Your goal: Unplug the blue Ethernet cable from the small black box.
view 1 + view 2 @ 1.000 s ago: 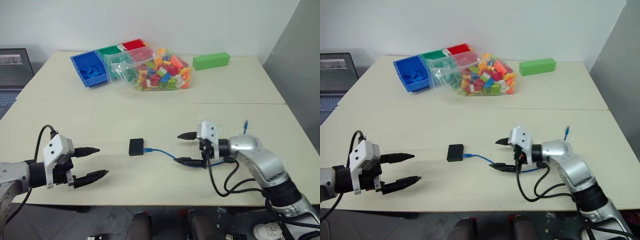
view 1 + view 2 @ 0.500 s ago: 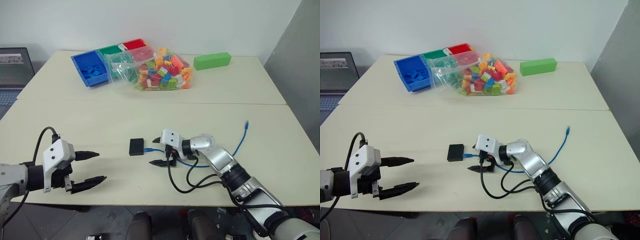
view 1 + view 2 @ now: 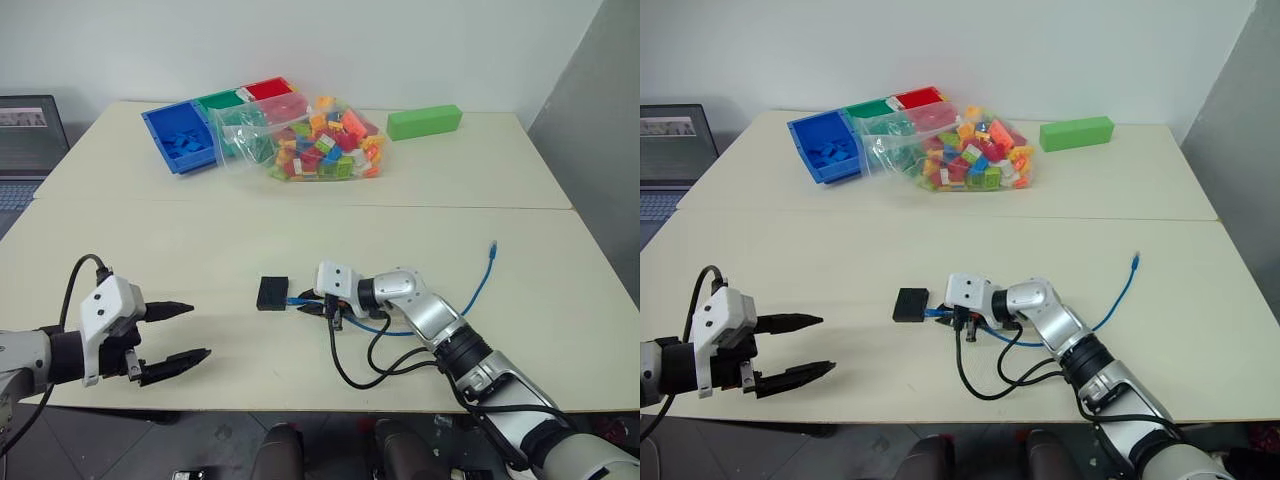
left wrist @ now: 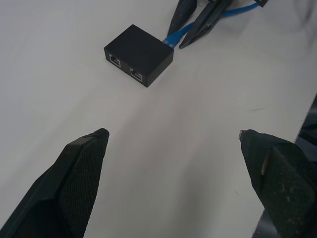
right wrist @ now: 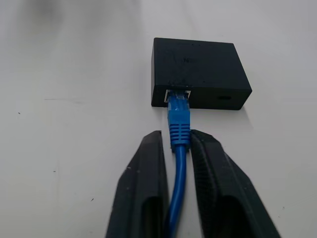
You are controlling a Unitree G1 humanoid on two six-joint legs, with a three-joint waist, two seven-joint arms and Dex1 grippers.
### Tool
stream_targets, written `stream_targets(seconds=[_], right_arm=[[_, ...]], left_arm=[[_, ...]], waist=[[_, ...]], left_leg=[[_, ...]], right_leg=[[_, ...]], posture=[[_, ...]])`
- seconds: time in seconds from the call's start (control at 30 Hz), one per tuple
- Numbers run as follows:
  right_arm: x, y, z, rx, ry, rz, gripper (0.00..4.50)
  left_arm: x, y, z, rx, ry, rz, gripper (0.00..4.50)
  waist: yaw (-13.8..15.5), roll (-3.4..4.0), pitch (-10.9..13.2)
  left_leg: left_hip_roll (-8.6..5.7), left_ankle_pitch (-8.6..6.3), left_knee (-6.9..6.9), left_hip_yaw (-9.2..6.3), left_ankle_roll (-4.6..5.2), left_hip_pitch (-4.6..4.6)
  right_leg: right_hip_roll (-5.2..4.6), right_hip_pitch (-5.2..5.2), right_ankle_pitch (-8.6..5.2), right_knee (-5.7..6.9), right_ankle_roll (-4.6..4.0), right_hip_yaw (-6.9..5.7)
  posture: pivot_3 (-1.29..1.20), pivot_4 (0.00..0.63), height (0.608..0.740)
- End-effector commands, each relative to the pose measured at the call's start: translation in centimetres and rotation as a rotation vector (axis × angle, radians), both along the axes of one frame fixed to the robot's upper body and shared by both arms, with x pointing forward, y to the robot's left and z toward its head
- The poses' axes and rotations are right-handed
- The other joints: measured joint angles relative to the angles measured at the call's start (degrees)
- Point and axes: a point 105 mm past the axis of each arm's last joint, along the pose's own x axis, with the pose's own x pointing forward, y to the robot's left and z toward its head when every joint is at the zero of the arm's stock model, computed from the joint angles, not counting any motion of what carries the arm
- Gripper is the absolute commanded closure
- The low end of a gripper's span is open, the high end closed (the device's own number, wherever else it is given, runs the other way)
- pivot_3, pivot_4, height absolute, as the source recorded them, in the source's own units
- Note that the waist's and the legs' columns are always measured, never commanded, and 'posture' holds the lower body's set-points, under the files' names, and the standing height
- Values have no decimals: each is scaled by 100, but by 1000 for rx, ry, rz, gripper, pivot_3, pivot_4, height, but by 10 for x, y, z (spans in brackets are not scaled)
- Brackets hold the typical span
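Box is sitting near the table's front middle, cable still plugged into its side socket. Right gripper is clamping the cable just behind the plug boot, fingers pinching it from both sides, tips just short of the box. Left gripper is hovering well left of the box, fingers spread wide, holding nothing.

Step in hand: extraction. Judgement: the pull should be running straight back along the socket axis, away from the box. The box is loose on the table and is likely to be dragging along, so the left gripper should be bracing or pinning it first. The latch tab may be resisting; whether it is pressed cannot be told.

Change from one second ago: right gripper was open and farther right of the box, straddling the cable mid-run; now it is sitting closed at the plug end. Left gripper and box are staying put.
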Motion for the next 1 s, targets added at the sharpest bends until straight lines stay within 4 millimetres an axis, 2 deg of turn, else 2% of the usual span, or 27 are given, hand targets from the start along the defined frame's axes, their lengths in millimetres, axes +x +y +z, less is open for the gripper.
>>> stream_targets(seconds=[0.03,0.17,0.23,0.43,0.53,0.77,1.0], right_arm=[[5,2,11,11,-68,-3,4409],[10,-5,25,14,-184,-2,4426],[12,-14,38,9,-307,11,4428],[15,-39,74,30,-631,48,4429],[5,-44,89,98,-715,91,4437],[-15,-47,103,148,-856,187,4445],[-20,-49,104,144,-862,201,4446]], left_arm=[[4,1,13,-48,-45,30,0],[12,3,13,-121,-17,95,0],[17,2,16,-218,-14,138,0],[29,-17,23,-500,69,156,0],[36,-32,26,-593,108,127,0],[46,-60,34,-670,166,26,0],[49,-76,35,-656,182,-54,0]], waist=[[1,0,0],[2,0,0],[12,2,1],[6,-5,-1],[-14,-7,-2],[-6,-6,-2],[4,-6,-2]], left_leg=[[0,0,0,-1,0,0],[0,0,1,-3,0,0],[-2,0,2,-3,0,0],[-6,0,4,-4,0,-2],[-2,0,4,-7,-1,0],[-4,3,7,-10,-5,4],[-6,11,7,-12,-20,5]], right_leg=[[0,0,0,0,0,-1],[0,0,0,4,0,-2],[0,0,0,5,0,-2],[-3,2,0,7,1,-5],[-3,2,0,16,0,-4],[-4,2,0,33,-2,-3],[-4,2,-1,36,-4,-4]], posture=[[0,150,740],[0,150,740],[0,150,740],[0,150,740],[0,150,740],[0,150,740],[0,150,740]])
